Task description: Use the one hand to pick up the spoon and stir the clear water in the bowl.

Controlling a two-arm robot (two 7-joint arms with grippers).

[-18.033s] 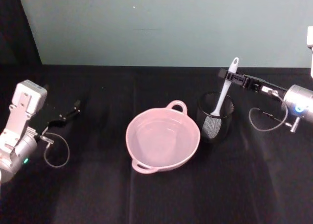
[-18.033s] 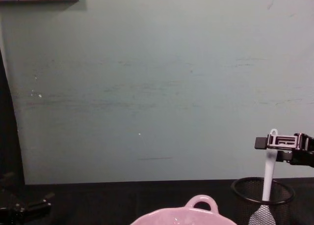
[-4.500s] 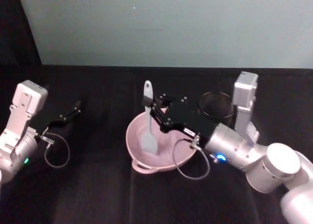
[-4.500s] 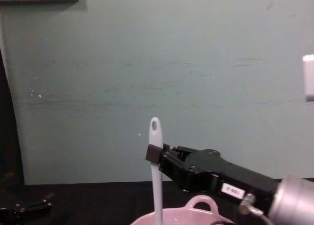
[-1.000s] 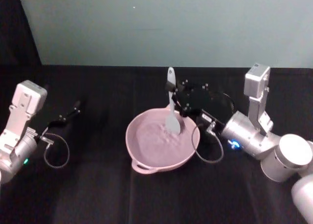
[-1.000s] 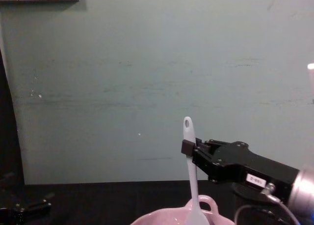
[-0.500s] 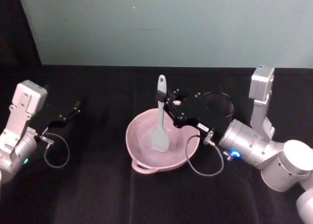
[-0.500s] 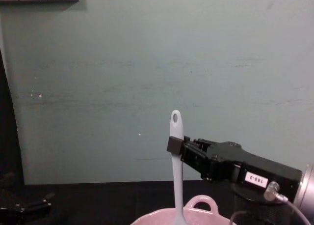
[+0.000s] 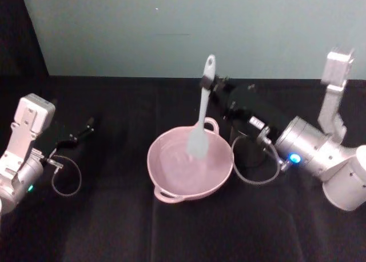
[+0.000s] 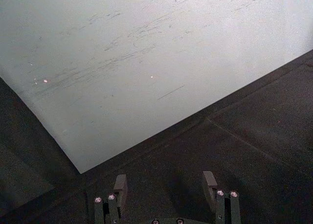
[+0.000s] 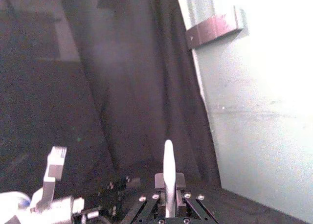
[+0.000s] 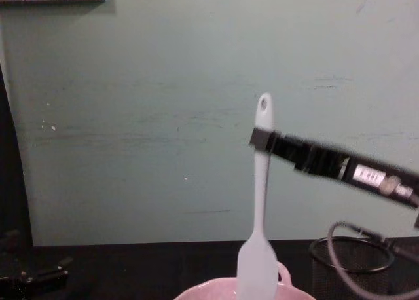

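Between my right gripper's (image 9: 210,85) black blocky fingers sits the upper handle of the spoon (image 9: 200,120), clamped just below the oval hole at its tip. I see the white plastic handle running slim and straight, hanging nearly upright, then widening into a flat pale head. That head hangs over the far part of the bowl (image 9: 171,186); from the chest camera it sits at rim height, and I cannot tell whether it touches the water. I read the bowl as glossy pale pink, round, with a small loop handle on its far rim and another on the near rim, resting on the black cloth-covered table (image 9: 114,227). Just right of it stands a black wire-mesh cup (image 12: 350,264). My left gripper (image 10: 166,187) is parked low at the table's left side, its two dark fingers spread apart with nothing between them.
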